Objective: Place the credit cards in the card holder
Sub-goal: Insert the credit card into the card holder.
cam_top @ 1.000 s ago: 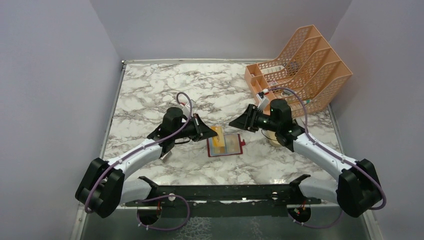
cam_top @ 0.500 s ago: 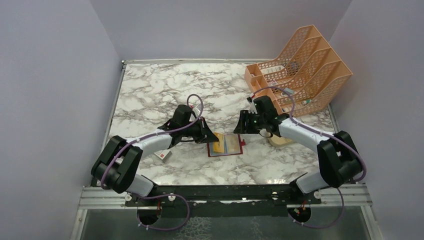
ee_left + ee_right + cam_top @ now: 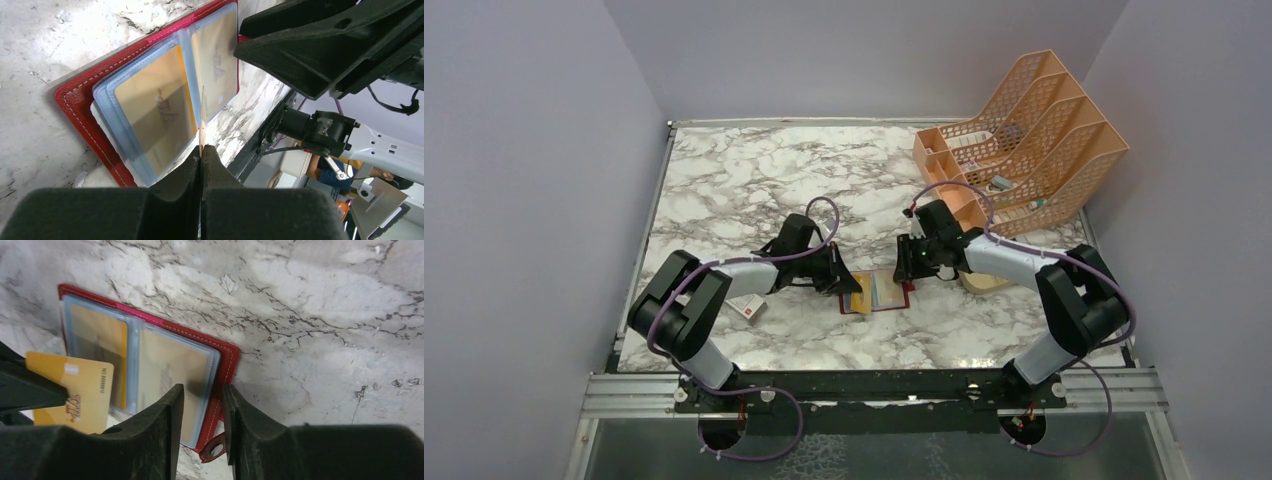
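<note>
The dark red card holder (image 3: 886, 292) lies open on the marble table, clear sleeves up, with gold cards in both sleeves (image 3: 155, 107) (image 3: 150, 367). My left gripper (image 3: 848, 284) (image 3: 202, 151) is shut on a gold credit card (image 3: 201, 117), seen edge-on, held tilted over the holder's left side; the card's face shows in the right wrist view (image 3: 75, 390). My right gripper (image 3: 910, 262) (image 3: 202, 402) is open, its fingers (image 3: 167, 415) straddling the holder's right edge above the snap tab (image 3: 212, 452). No blue card is in view.
An orange mesh file rack (image 3: 1024, 130) stands at the back right. A beige tray (image 3: 986, 281) sits behind my right arm. A small white box with a red mark (image 3: 746, 308) lies under my left arm.
My left gripper has carried the gold card down onto the holder's left side. My right gripper has moved down to the holder's right edge.
</note>
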### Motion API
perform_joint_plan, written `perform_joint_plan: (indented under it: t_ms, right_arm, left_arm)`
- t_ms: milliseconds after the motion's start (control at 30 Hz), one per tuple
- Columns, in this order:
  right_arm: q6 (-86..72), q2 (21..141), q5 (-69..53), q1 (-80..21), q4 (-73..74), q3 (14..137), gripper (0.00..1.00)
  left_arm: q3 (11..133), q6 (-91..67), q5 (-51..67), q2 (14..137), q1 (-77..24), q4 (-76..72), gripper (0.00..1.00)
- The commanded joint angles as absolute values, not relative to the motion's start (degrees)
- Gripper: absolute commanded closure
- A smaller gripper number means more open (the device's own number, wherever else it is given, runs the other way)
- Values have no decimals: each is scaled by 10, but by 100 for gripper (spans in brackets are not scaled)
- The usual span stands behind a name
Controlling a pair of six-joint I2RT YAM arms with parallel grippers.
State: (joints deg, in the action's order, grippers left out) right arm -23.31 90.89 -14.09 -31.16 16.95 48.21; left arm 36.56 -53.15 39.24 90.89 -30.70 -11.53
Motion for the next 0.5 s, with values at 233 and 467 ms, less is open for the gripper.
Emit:
perform_joint_plan:
  t_ms: [233, 467]
  right_arm:
    - [-232, 917, -72, -341, 194, 465, 74]
    - [-238, 905, -72, -344, 190, 453, 76]
  left_arm:
    - [390, -516, 417, 930, -305, -135, 100]
    - [402, -510, 418, 940, -306, -131, 100]
